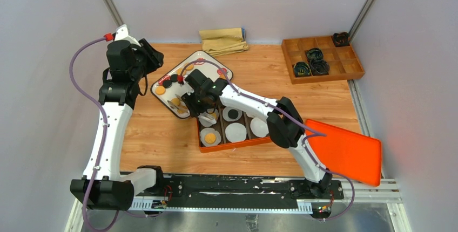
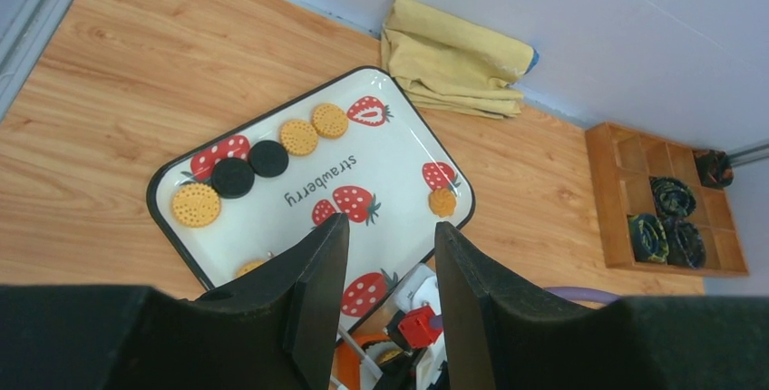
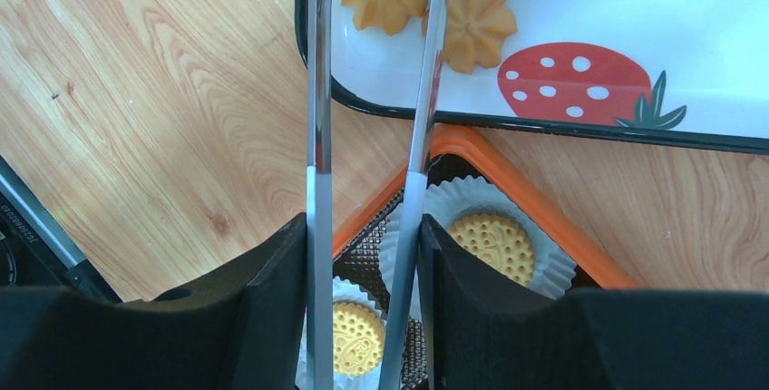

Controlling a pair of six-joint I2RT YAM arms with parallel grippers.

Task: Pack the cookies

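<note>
Bare floor beside strawberry tray [image 2: 399, 186]; folded cloth [image 2: 453, 68] possibly crowds beyond.

Left gripper [image 2: 385, 304] jaws parted, nothing between them, held high to the left of a white strawberry tray [image 2: 399, 181]. Among the cookies [image 2: 196, 205] on the tray: three golden, two black in a row along its left rim, one golden at right. Folded yellow cloth [image 2: 453, 68] beyond. Wooden divided box [image 2: 626, 218] at right on the table [image 2: 109, 118].
</note>
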